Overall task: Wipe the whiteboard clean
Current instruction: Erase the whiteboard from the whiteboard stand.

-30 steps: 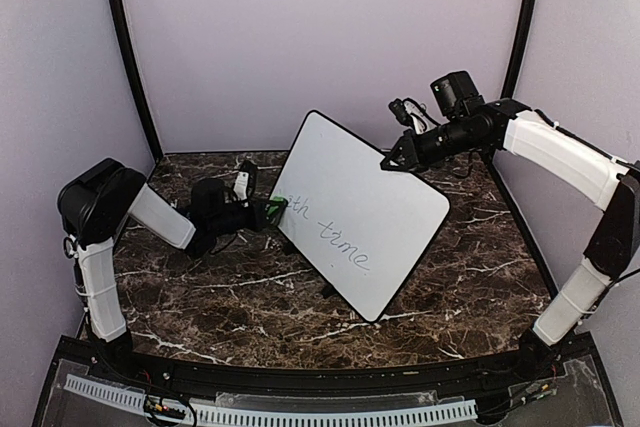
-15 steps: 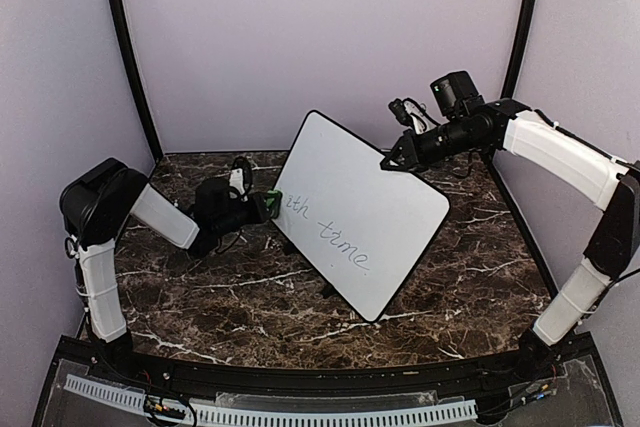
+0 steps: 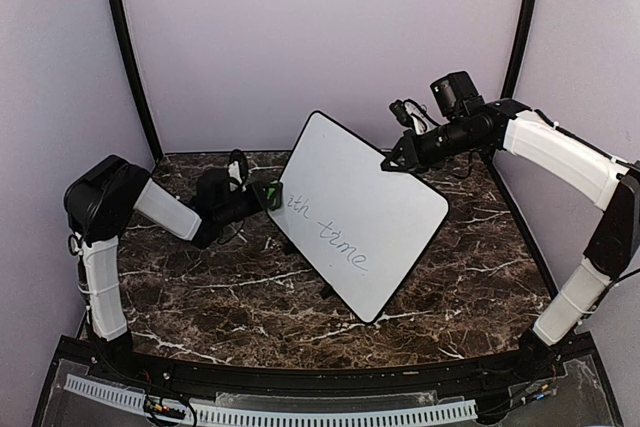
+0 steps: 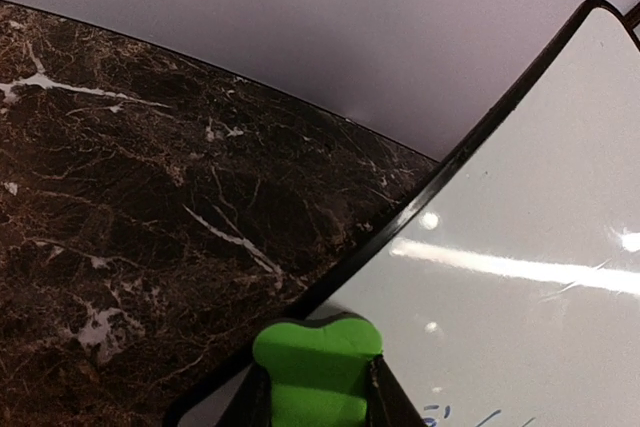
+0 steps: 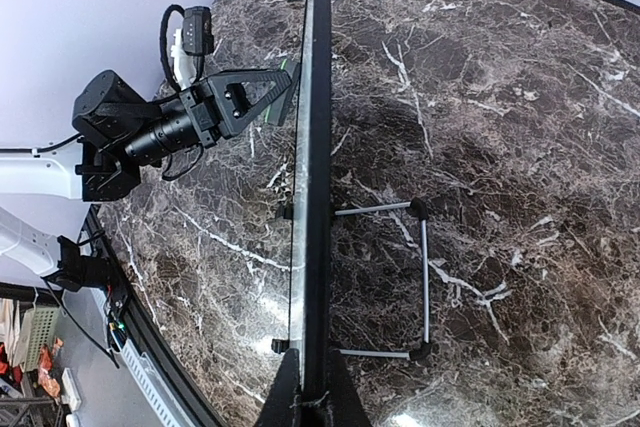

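Compared with half a second ago, the left gripper (image 3: 272, 195) stands a little higher in the top view, and its tip now lies over the left rim of the board. The board and the right arm are where they were.

The left jaws are closed on a green eraser (image 4: 316, 365), which sticks out in front of them. In the left wrist view the eraser sits at the lower middle of the frame, across the black rim and onto the white face. It seems to touch the face, but I cannot be sure. The left arm reaches in low over the marble table (image 3: 200, 287) from the left side.

The right gripper (image 3: 392, 161) is closed tightly on the upper right rim of the whiteboard (image 3: 370, 192). In the right wrist view its two fingers meet on the thin edge at the bottom of the frame.

The whiteboard stands tilted in the middle of the top view, with small black feet (image 3: 327, 290) on the table. A wire stand (image 5: 424, 277) props it from behind. Dark handwriting (image 3: 335, 237), reading about "th time", runs across the lower left part of the face.
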Available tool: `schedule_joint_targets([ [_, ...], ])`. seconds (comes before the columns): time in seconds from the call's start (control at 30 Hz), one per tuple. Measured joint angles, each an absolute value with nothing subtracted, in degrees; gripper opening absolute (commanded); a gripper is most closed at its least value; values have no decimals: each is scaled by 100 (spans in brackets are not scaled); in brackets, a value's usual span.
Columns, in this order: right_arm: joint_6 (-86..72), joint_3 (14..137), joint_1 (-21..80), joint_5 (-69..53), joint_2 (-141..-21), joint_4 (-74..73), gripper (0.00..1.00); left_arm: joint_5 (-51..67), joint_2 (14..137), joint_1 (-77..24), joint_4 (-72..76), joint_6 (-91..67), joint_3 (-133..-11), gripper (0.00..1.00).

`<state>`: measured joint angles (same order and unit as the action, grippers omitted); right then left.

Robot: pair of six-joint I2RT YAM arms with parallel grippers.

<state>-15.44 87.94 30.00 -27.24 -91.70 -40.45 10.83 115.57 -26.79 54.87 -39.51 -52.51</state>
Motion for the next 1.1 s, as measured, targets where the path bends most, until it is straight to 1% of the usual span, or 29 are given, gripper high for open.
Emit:
schedule_joint_targets([
  [0.1,-1562,8794,3000,-2720,-9170,-4049,0,1203,11572,-2681,5596,-4145,-5159,0],
  [0.3,-1564,8794,3000,-2722,-9170,-4049,0,1328,11572,-2733,5896,-4473,-4593,0],
  [0.5,-1579,8794,3000,-2720,-9170,-4056,0,1273,11577,-2847,6016,-4617,-4458,0],
  [0.67,-1660,8794,2998,-2696,-9170,-4064,0,1249,11651,-2869,6058,-4718,-4530,0],
  [0.97,-1704,8783,2995,-2624,-9170,-4042,0,1275,11745,-2766,5791,-4799,-5166,0],
  [1.1,-1691,8774,2995,-2630,-9170,-4027,0,1282,11745,-2720,5690,-4794,-5269,0],
])
